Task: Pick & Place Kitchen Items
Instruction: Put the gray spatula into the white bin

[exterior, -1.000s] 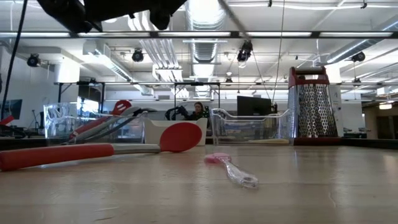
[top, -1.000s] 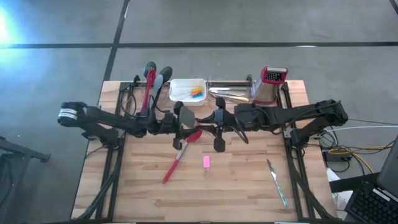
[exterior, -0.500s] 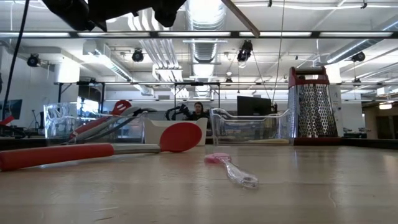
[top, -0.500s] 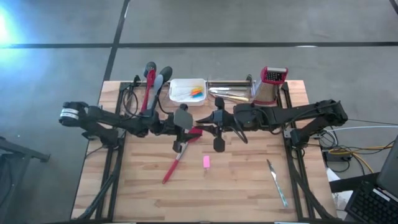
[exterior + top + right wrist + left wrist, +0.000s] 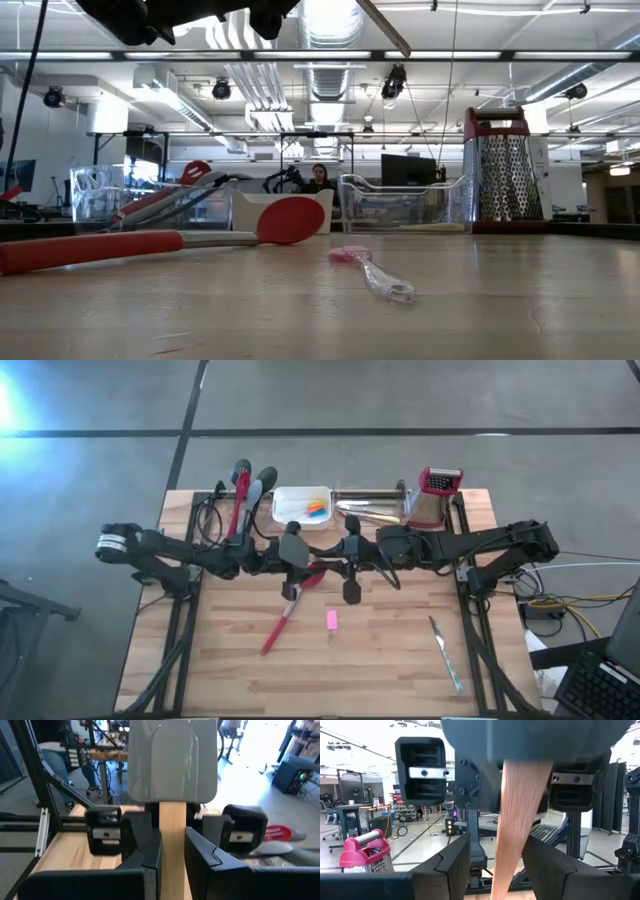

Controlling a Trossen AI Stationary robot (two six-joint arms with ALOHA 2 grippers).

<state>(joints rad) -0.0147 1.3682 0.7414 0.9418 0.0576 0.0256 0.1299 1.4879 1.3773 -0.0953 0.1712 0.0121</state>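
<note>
My right fingers are pressed in on both sides of the wooden handle of the grey spatula and have hold of it above the middle of the counter. My left fingers stand apart around the same handle. There is a clear gap on one side, and I cannot tell whether the other side touches.

From above, my two arms meet end to end across the counter and the spatula head lies on the left arm's side. The near half has the most open room. It holds only the red spoon lying slantwise left of centre, the pink block just right of it, and a knife well apart near the right edge. The far edge is crowded: red and grey utensils far left, the white tray at centre and the grater far right.

The low view misses the fingers but shows the spoon's bowl resting flat, the grater upright, and a person seated in the room beyond.
</note>
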